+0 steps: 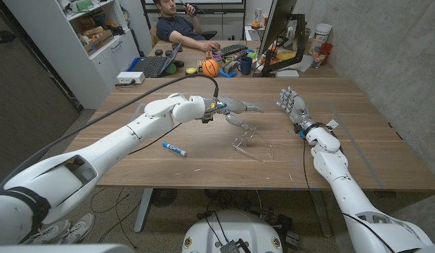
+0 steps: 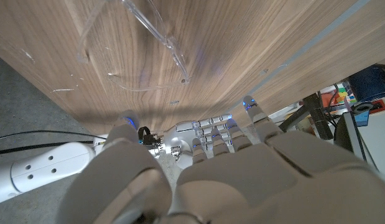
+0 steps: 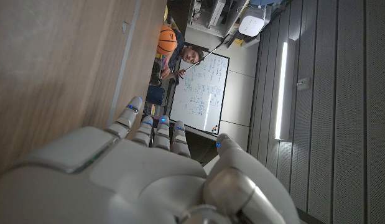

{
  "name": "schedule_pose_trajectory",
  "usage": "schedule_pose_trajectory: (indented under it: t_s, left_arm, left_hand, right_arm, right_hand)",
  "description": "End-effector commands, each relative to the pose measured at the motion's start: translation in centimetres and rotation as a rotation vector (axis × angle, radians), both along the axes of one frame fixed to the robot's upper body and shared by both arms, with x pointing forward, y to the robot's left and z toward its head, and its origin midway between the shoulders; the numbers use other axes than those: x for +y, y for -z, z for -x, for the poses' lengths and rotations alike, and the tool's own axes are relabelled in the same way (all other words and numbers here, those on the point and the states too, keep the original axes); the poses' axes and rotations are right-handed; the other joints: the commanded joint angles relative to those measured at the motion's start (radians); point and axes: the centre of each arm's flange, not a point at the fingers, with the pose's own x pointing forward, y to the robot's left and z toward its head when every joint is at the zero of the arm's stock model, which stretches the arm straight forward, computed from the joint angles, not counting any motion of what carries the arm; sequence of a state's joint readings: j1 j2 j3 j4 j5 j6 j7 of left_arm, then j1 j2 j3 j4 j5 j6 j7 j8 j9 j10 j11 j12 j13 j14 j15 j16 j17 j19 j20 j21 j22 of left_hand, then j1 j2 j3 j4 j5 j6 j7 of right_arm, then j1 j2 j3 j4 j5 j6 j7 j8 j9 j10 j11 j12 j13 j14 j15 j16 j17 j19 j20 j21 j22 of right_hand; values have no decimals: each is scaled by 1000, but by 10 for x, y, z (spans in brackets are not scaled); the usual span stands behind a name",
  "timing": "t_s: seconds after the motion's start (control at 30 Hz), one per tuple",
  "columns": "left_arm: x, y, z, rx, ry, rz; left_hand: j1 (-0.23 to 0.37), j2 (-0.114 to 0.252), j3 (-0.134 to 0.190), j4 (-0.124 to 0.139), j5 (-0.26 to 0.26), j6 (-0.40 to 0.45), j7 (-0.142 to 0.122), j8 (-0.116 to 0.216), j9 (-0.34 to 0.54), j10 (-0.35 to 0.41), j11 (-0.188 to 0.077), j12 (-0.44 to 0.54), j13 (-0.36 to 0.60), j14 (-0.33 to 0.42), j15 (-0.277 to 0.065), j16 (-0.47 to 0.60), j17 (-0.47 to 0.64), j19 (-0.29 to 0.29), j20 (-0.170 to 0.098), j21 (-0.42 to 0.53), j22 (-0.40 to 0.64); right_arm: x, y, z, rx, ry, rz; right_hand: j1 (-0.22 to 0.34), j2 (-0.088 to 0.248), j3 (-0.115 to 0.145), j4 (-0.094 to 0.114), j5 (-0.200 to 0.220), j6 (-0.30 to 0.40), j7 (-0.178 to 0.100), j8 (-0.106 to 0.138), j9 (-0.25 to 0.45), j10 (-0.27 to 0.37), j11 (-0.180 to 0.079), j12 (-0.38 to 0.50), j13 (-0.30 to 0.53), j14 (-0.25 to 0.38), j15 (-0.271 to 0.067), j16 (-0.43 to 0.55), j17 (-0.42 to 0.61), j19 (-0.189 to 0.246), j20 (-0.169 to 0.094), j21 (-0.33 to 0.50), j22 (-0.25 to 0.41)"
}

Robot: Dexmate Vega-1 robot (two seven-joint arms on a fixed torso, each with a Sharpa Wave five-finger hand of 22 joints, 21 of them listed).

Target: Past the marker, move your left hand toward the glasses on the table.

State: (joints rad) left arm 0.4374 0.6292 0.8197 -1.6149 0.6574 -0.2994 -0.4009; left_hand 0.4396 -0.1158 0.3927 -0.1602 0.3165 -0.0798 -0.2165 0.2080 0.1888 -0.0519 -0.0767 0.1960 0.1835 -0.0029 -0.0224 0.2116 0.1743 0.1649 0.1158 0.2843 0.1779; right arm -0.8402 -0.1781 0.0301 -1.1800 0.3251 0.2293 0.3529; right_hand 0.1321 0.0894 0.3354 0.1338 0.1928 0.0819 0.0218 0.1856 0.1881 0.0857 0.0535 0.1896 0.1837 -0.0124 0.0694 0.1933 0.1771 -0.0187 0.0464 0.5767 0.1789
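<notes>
Wooden table (image 1: 358, 151) holds marker (image 1: 173, 148), clear glasses (image 1: 249, 144); cluttered office behind.

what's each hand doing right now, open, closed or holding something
Left hand: open, fingers stretched out above the clear glasses, holding nothing.
Right hand: open, fingers pointing forward and apart, holding nothing.

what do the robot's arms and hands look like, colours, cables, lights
Both arms have glossy white rounded shells with dark joint bands. The left hand and right hand are silver-grey metal with small blue lights on the fingers. A black cable loops above the left wrist.
</notes>
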Motion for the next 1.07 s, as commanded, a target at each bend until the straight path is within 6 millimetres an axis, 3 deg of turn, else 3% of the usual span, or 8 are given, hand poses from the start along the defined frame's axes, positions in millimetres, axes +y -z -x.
schedule_pose_trajectory:
  t_s: [0.03, 0.27, 1.07]
  left_arm:
    - [0, 11, -11, -31, -69, -34]
    - [0, 11, -12, -30, -75, -33]
    - [-4, 8, -11, -30, -54, -36]
  left_hand:
    - [55, 0, 1, -11, 12, 23, -3, 12, 2, 28, -10, 6, 4, 32, -12, 14, 2, 49, -13, -2, 2]
    - [138, 15, 10, -12, 20, 60, -4, 22, 4, 62, -21, 8, 4, 68, -24, 17, 1, 101, -32, -3, 2]
    - [188, 20, 3, -4, 20, 91, -4, 27, 4, 47, -21, -6, 5, 47, -25, 0, 1, 105, -38, -22, 4]
  right_arm:
    - [0, 1, 0, 4, 7, 6]
    - [1, 1, -1, 0, 8, 7]
    - [1, -2, -3, -2, 7, 4]
  right_hand:
    - [-6, -2, -5, -2, 9, 6, 4, 7, 3, 8, 0, 4, 5, 1, 6, 7, 3, 6, 4, -2, 5]
    - [-9, -4, -8, -1, 9, 6, 5, 8, 3, 9, -2, 4, 5, 1, 6, 7, 3, 7, 4, -4, 5]
    - [-17, -8, -17, 1, 10, 6, 6, 7, 3, 9, 0, 4, 5, 1, 5, 7, 3, 9, 5, -9, 5]
